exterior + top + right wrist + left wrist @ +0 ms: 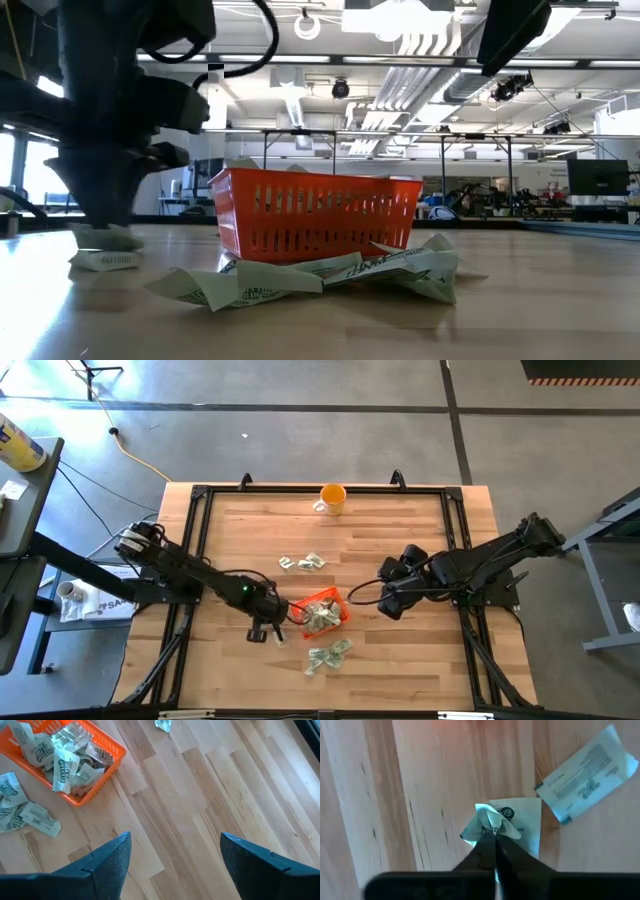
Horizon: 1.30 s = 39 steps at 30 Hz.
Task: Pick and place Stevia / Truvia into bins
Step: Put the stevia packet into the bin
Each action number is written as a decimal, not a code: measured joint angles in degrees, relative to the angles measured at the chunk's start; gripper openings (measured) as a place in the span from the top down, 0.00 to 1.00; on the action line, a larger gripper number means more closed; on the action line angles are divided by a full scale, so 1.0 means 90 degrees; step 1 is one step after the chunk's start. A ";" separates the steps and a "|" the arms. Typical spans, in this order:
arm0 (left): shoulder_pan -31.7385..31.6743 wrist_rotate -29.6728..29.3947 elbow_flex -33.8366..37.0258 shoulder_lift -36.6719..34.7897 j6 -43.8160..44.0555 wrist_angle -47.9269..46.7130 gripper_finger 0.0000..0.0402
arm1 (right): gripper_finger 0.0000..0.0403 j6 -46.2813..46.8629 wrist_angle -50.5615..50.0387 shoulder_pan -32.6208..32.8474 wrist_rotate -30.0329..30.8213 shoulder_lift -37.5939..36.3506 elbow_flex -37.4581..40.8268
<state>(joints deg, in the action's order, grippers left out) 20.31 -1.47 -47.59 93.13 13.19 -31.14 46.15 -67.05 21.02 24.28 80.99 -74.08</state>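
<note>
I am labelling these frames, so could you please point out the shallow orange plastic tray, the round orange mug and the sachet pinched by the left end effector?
Shallow orange plastic tray [315, 215]: low view, slatted front wall.
Round orange mug [334, 497]: high view, rim.
Pinched pale green-and-white paper sachet [522, 817]: left wrist view, flat printed face.

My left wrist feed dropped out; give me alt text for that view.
The left gripper is shut on a crumpled Stevia sachet, pinching it against the wooden table. A second sachet lies flat nearby, apart from it.

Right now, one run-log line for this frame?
left gripper: shut on sachet, on table beside orange tray | right gripper: open, waiting right of tray | tray: holds sachets, more loose around it
</note>
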 joint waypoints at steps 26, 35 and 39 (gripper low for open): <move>-0.0826 -0.0566 -0.1661 -0.0533 0.0258 -0.2620 0.69 | 0.27 0.0013 0.0014 0.0002 0.0084 0.0002 0.0000; -0.0798 -0.0351 -0.1399 -0.0554 0.1259 -0.2753 0.21 | 0.27 -0.0128 0.0024 -0.0001 0.0109 0.0002 0.0000; -0.0793 -0.0057 -0.1401 -0.0326 0.1066 -0.2233 0.21 | 0.27 -0.0128 0.0026 -0.0015 0.0135 0.0002 0.0000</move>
<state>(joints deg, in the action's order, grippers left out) 13.17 -1.98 -60.20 90.19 22.79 -51.24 44.99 -66.81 20.88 25.49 81.01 -74.08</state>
